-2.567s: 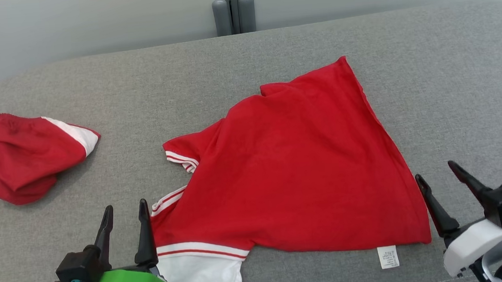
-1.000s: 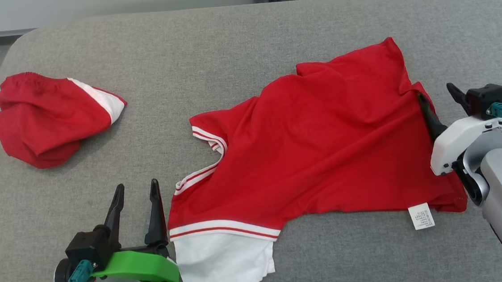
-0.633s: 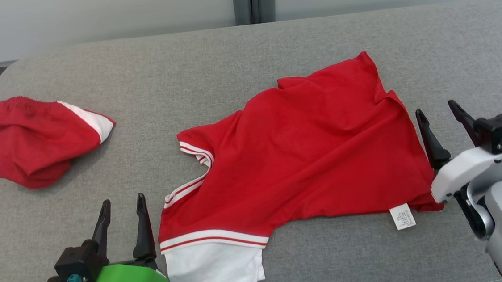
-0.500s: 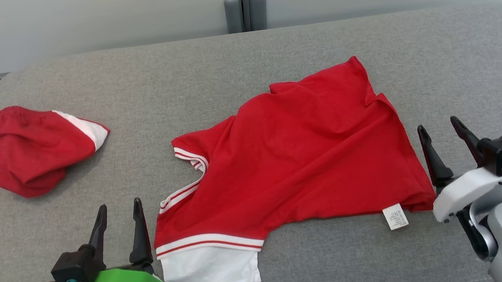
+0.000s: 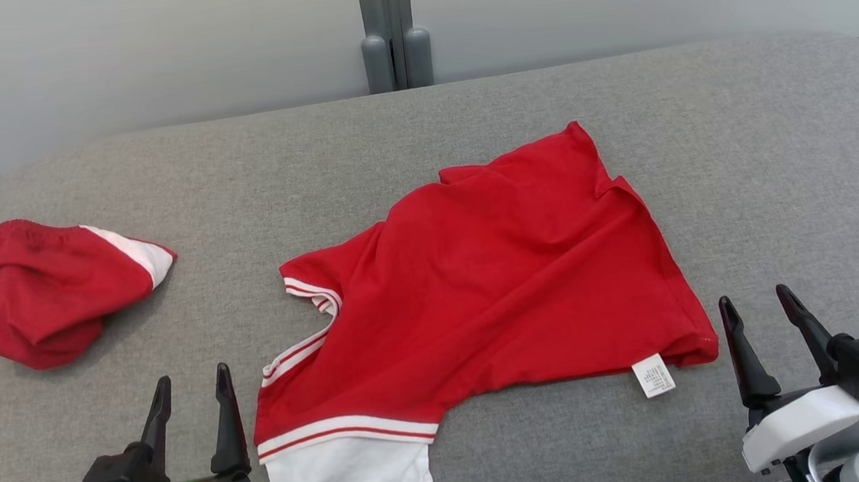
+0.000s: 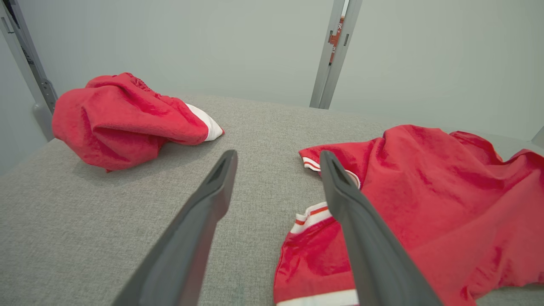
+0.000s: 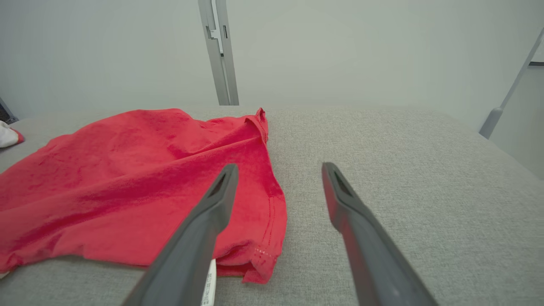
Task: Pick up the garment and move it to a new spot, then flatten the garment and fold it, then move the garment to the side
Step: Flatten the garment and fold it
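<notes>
Over on the left the bundled red shorts [image 5: 51, 297] sit untouched, and the left gripper [image 5: 192, 374] waits with fingers spread and empty, just beside the shirt's white-trimmed sleeve. In the middle the red shirt [image 5: 494, 282] lies on the grey padded table [image 5: 776, 168], spread out but not flat. Its far right corner now shows a small turned-over flap, and creases run across the body. The white label [image 5: 653, 375] pokes out at the near hem. On the right, the right gripper [image 5: 753, 297] has let go and pulled back from the shirt's edge, fingers wide, holding nothing, just off the cloth. Flattening looks unfinished to me, though that flap is hard to read from here.
</notes>
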Controlling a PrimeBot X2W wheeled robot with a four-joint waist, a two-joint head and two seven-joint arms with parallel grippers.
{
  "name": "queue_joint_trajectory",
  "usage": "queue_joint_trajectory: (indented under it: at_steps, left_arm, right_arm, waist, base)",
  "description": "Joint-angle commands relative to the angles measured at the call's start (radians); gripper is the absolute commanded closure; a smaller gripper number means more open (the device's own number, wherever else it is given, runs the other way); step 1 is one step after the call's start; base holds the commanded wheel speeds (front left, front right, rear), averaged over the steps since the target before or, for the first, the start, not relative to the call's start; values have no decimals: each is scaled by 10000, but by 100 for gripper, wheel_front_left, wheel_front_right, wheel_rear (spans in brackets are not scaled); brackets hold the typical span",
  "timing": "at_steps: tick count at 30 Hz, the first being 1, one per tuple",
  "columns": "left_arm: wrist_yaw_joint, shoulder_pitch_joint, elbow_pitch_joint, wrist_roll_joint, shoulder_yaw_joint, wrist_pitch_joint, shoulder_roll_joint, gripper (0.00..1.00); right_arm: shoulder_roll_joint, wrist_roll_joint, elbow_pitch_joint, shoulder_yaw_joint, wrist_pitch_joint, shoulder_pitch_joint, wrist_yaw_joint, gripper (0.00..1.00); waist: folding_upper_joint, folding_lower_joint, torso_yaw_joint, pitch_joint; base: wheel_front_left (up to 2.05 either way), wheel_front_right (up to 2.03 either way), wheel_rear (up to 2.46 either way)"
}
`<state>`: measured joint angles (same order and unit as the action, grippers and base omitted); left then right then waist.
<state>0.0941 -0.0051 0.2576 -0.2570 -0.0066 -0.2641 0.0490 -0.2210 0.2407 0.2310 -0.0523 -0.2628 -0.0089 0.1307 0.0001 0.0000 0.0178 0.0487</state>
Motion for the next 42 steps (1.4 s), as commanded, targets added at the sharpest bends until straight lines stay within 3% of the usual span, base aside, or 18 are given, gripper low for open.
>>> queue_joint_trajectory:
  at_steps: [1, 25, 42]
  left_arm:
    - [39, 159, -19, 51, 42, -2, 28, 0]
    - [-94, 476, -39, 982, 519, -2, 54, 0]
    - [-166, 334, 14, 940, 476, -2, 74, 0]
  right_arm:
    - [83, -97, -103, 28, -27, 177, 1, 0]
    - [822, -886, -872, 220, 304, 824, 1, 0]
    - [1015, -613, -1609, 159, 397, 848, 1, 0]
  waist:
    - [-1, 0, -77, -139]
    - [-1, 0, 3, -596]
    - [-1, 0, 62, -686]
  base:
    - [0, 0, 0]
    - [0, 0, 0]
    - [0, 0, 0]
